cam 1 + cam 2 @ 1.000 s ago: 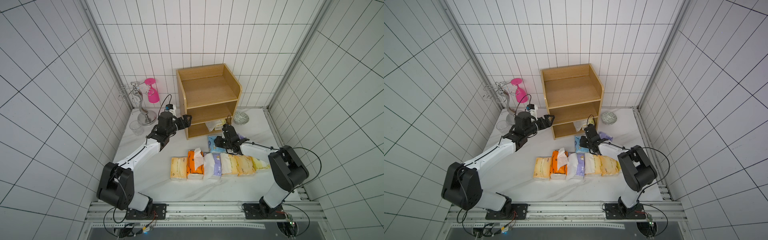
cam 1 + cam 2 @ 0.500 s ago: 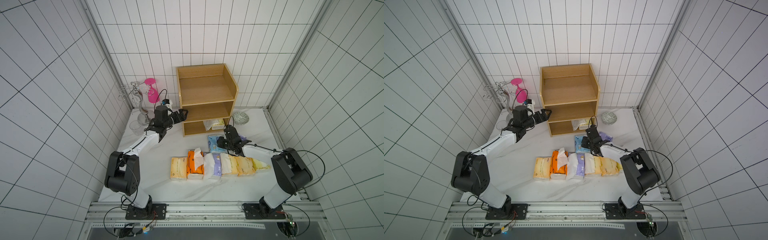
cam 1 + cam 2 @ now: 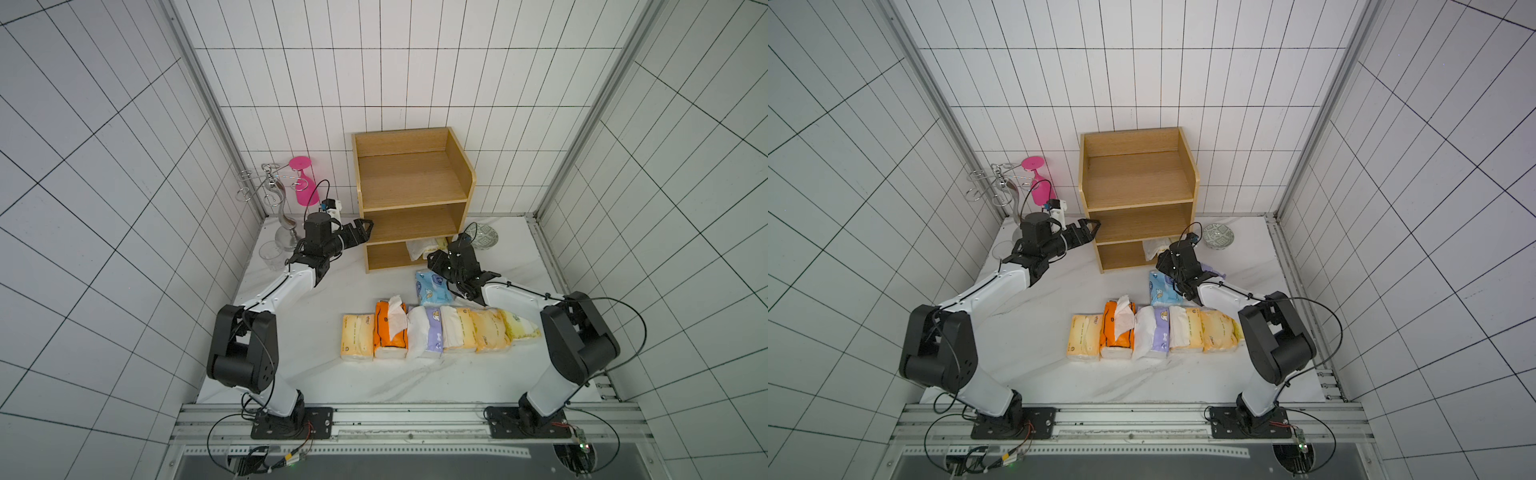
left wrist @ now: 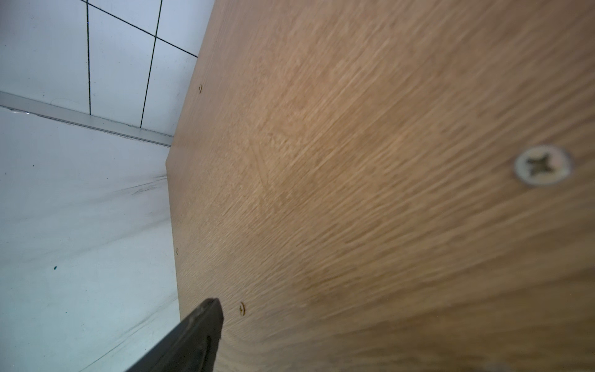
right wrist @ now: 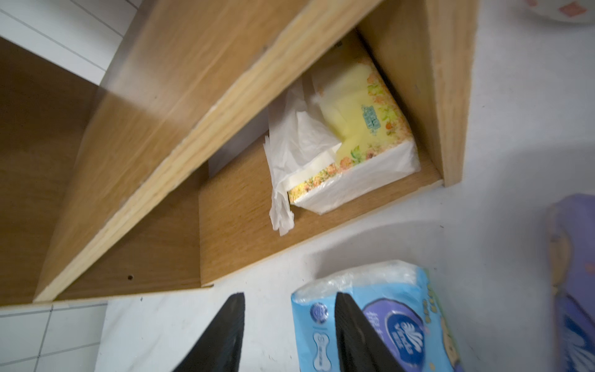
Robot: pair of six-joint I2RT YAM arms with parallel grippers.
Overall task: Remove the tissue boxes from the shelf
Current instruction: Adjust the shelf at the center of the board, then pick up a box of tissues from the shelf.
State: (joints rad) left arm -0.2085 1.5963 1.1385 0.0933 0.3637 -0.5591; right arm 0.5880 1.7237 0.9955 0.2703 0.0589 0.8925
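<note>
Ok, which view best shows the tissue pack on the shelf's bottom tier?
The right wrist view: the yellow floral tissue pack lies in plain sight, a tissue pulled out, beside the shelf's side panel. Both top views show only its front edge under the middle board. The left wrist view shows no tissue pack.

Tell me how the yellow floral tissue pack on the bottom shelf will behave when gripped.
The yellow floral plastic-wrapped tissue pack looks soft, so it would likely squash. Its glossy wrap may slip. The loose white tissue sheet will probably flop or tear.
</note>
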